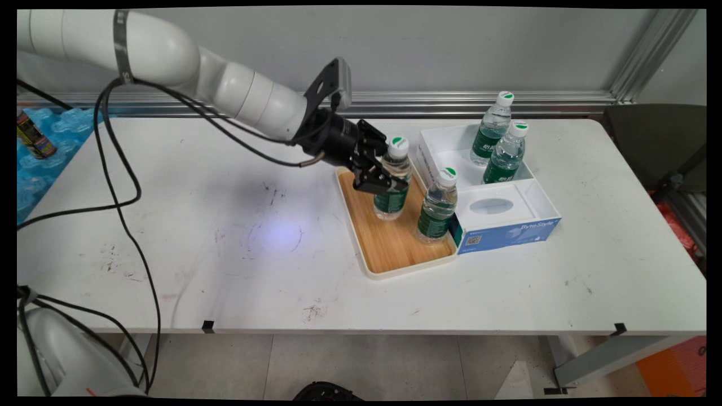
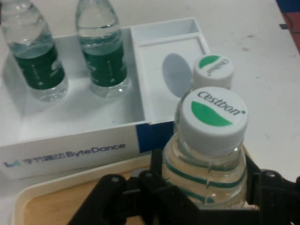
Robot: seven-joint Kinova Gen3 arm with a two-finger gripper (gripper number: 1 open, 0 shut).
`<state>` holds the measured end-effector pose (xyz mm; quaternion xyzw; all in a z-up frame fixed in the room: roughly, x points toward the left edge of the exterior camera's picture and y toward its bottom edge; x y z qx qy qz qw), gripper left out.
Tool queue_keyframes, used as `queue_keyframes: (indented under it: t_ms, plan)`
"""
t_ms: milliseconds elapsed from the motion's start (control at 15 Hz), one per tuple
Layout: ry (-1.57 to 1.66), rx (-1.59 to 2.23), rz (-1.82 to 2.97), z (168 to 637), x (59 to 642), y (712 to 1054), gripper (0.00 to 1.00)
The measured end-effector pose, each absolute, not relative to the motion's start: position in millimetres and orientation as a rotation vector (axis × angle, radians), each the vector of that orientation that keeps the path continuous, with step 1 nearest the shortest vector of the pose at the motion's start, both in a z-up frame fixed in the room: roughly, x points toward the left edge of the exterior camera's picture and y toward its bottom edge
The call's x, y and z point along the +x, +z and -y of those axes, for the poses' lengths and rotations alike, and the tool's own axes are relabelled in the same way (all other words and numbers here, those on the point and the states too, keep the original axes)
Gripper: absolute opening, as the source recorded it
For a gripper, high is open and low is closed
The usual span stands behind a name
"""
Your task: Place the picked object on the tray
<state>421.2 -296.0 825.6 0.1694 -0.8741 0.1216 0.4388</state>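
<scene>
Now we see gripper (image 1: 386, 183) clamped on upright bottle (image 1: 392, 179), fingers above the label, bottle standing on tray (image 1: 389, 248). Second bottle (image 1: 438, 206) at 4 o'clock, near. Box (image 1: 541, 197) at 3 o'clock holds two more.

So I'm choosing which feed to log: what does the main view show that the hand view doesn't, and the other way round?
Only the main view shows the arm, its cables, the whole table and the can at far left. Only the hand view shows the Cestbon lettering on the cap. Both show the gripper shut on the held bottle, the wooden tray, the white box and its two bottles.
</scene>
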Motion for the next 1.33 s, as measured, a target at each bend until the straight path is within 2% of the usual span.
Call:
queue_keyframes:
  t_ms: [600,1333]
  plan:
    - [0.287,0.369,2.166,271.5,406.2,802.8,0.0]
    - [0.29,0.369,2.179,264.9,396.3,781.0,0.0]
